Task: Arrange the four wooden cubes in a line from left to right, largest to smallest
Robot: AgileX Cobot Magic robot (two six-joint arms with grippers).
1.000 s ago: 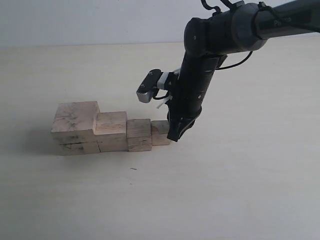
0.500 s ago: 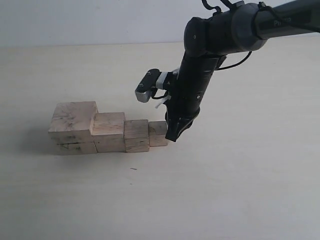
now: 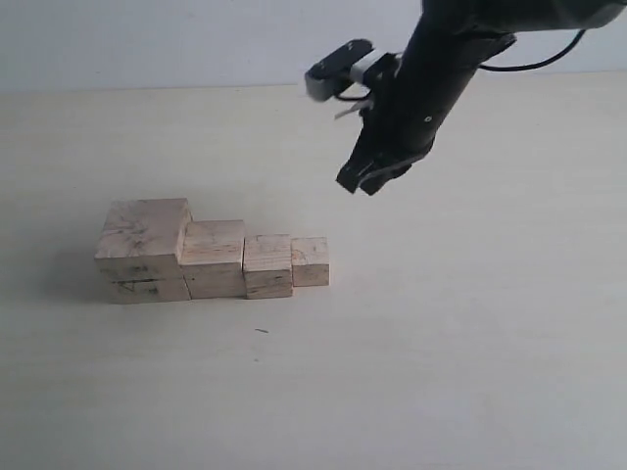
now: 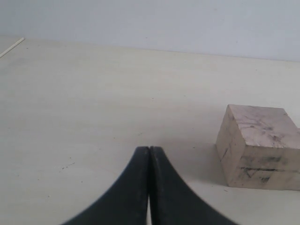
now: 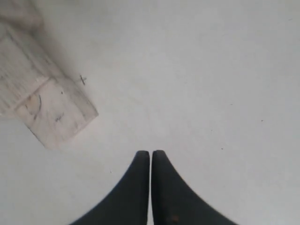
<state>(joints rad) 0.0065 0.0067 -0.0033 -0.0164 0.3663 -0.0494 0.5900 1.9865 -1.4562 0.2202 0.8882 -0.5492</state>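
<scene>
- Only exterior view: four pale wooden cubes touching in one row on cream worktop.
- Both pressed together: left pincer, right pincer; latter aloft, clear of row.

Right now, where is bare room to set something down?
Bare table right of the smallest cube, in front of the row of cubes, and left of the largest cube. Crowded only where the cubes touch; right gripper hangs higher up.
</scene>
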